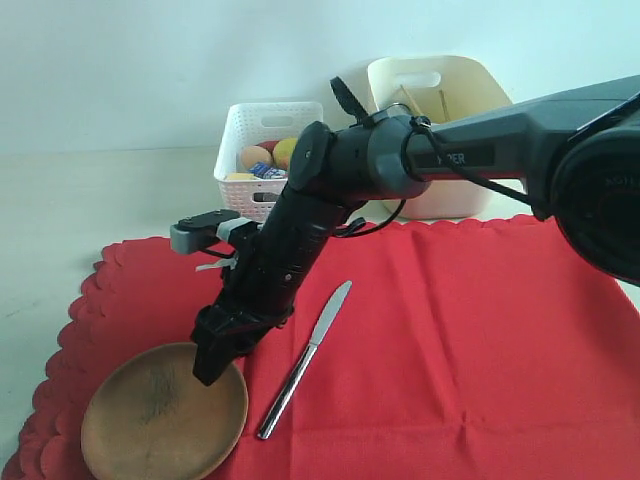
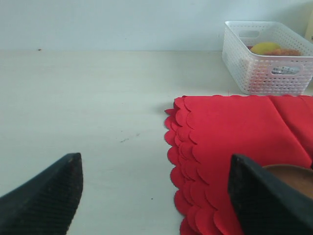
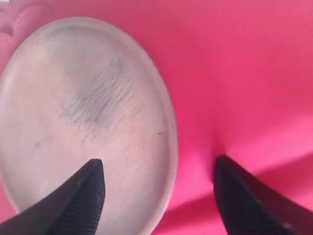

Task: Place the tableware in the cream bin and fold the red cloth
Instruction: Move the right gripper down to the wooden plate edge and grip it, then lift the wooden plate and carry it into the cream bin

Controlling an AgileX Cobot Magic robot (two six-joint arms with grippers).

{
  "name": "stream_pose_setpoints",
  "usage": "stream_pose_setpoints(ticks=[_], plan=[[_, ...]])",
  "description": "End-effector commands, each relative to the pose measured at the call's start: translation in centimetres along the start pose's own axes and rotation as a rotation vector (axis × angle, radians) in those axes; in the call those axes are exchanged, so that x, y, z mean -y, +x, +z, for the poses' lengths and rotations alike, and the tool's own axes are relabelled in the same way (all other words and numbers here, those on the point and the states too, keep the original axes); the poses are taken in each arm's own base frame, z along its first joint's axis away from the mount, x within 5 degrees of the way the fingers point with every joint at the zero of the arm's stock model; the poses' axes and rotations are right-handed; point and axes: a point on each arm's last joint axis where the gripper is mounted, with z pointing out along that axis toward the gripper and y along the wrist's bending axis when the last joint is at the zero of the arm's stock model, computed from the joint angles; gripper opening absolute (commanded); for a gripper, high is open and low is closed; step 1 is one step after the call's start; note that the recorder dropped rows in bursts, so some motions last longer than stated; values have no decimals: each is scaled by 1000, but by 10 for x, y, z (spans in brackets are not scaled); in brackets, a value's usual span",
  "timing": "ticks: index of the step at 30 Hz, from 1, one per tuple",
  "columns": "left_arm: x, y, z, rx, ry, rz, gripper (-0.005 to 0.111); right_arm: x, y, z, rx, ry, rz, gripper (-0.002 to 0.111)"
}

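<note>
Hovering over the plate's (image 1: 150, 425) 1 o'clock rim, the right gripper (image 1: 208, 368) is seen spread, pinching nothing. The plate is set at the cloth's (image 1: 450, 340) 7 o'clock corner, the knife (image 1: 305, 360) at the plate's 3 o'clock, the bin (image 1: 450, 200) beyond the cloth at 12. The left gripper (image 2: 154, 159) is likewise spread and empty.

Black jointed right arm (image 1: 290, 240), thin black cable (image 1: 480, 186), grey block (image 1: 193, 237) at wrist, textured black wedge-shaped jaws
</note>
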Motion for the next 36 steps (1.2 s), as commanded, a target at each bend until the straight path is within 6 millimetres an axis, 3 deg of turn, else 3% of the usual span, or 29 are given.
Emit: stream_pose_setpoints(ticks=[1,6,15,18,23,30,36], plan=[[0,0,0,13,6,0,78,-8,2,-1,-25,-80,29,58],[0,0,0,13,6,0,78,-9,5,1,-51,-108,36,54],[0,0,0,13,6,0,78,2,15,25,-106,-142,80,50],[0,0,0,13,6,0,78,4,15,27,-103,-134,82,35],[0,0,0,13,6,0,78,5,14,27,-94,-126,84,0],[0,0,0,13,6,0,78,3,11,20,-70,-104,67,0],[0,0,0,13,6,0,78,-12,-1,-11,-1,-57,10,0]])
